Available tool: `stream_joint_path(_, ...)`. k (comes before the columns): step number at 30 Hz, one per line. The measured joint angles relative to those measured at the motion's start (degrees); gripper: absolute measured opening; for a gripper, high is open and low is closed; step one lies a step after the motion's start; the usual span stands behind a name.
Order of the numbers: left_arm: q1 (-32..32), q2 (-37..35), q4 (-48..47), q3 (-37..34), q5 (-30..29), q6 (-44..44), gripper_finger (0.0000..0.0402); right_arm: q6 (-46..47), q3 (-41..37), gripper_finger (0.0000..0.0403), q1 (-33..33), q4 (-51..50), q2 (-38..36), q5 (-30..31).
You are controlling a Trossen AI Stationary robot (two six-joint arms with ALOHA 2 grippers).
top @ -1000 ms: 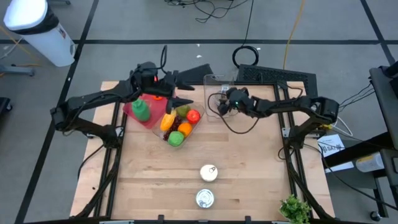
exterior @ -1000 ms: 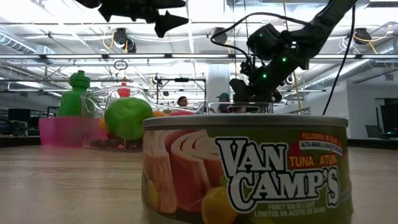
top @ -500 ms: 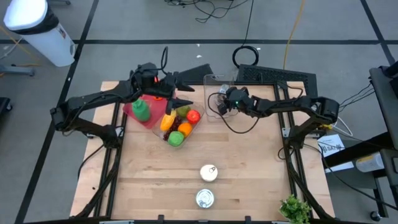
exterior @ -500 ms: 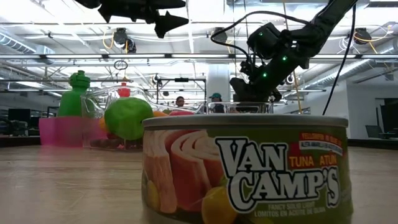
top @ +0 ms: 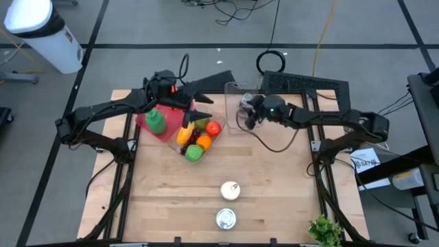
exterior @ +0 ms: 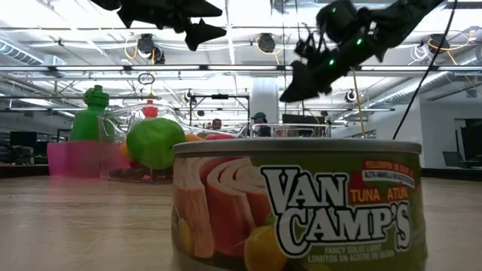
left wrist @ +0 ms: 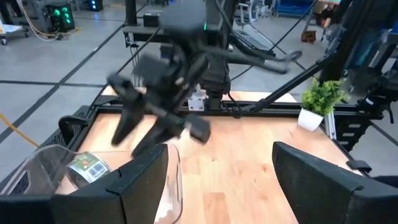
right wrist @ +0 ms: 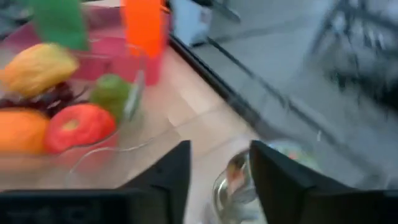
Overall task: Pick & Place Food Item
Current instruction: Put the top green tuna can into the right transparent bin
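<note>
Right claw (top: 247, 114) above clear container (top: 241, 108), part-open, empty. Left claw (top: 200, 108) wide, idle over fruit tray (top: 177, 142). We lift clear, avoid container wall.

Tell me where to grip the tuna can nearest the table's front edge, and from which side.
Grip the tuna can across its round side wall, coming straight down from above. It stands upright on the table with its flat lid up, and only a white round item sits just behind it, so jaws closing from left and right would likely clear.
</note>
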Motion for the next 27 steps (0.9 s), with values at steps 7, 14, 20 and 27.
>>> stream_joint_path(7, 0.0, 0.0, -2.4, 0.0, 0.0, 1.0, 0.0301, -16.3, 13.8, 0.0278, -1.0, -23.8, -1.4, -1.7)
stream_joint_path(14, 0.0, 0.0, -1.8, 0.0, 0.0, 1.0, 0.0301, -29.6, 25.0, 0.0305, -3.3, -37.4, 8.9, -0.4)
stream_joint_path(20, 0.0, 0.0, -3.3, 0.0, 0.0, 0.8, 0.0301, -43.9, 26.1, 0.0294, -3.2, -39.6, 12.5, 0.3)
stream_joint_path(27, 0.0, 0.0, -3.6, 0.0, 0.0, 0.8, 0.0301, -54.3, 26.2, 0.0286, -3.2, -38.7, 17.2, 8.3)
